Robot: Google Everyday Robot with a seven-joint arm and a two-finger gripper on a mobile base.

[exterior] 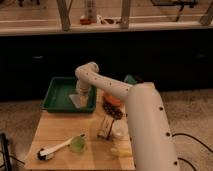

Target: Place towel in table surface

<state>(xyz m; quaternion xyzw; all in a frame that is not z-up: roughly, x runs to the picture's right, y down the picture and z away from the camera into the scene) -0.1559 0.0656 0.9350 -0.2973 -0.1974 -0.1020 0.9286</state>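
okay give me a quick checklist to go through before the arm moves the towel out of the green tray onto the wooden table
1. Gripper over the green tray: ok, it reaches down inside the tray's right half.
2. Towel located: ok, a pale cloth directly under the gripper, inside the tray.
3. Firm hold on the towel: cannot tell, the arm covers the contact.
4. Towel lifted above the tray rim: not yet.
5. Bare drop spot on the table surface: ok, open planks lie in front of the tray, left of the brown upright item.
6. Drop spot away from clutter: ok if it stays behind the green cup and the white-handled brush.
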